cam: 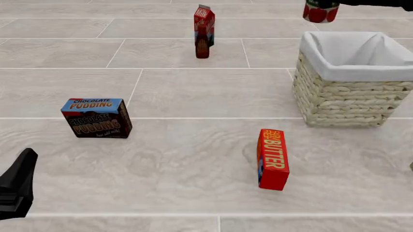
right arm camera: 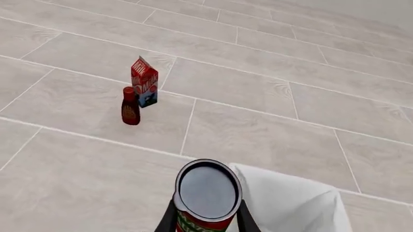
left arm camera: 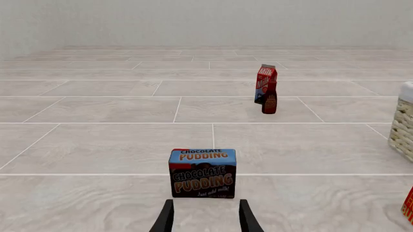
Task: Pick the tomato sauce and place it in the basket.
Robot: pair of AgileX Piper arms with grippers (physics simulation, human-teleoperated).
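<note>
The tomato sauce can (right arm camera: 206, 194), dark-topped with a red and green label, is held between the fingers of my right gripper (right arm camera: 206, 215). In the front view the can (cam: 320, 10) hangs in the air above and just beyond the far-left corner of the basket (cam: 348, 94), a pale wicker basket with white lining. The lining's corner (right arm camera: 290, 203) shows right beside the can in the right wrist view. My left gripper (left arm camera: 206, 218) is open and empty, low at the near left (cam: 17, 186), just behind the pudding box.
A chocolate pudding box (cam: 96, 118) stands at the left, close in front of my left gripper. A red butter box (cam: 272, 158) stands near the middle. A red milk carton (cam: 204, 21) with a dark brown bottle (cam: 202, 44) in front stands at the back.
</note>
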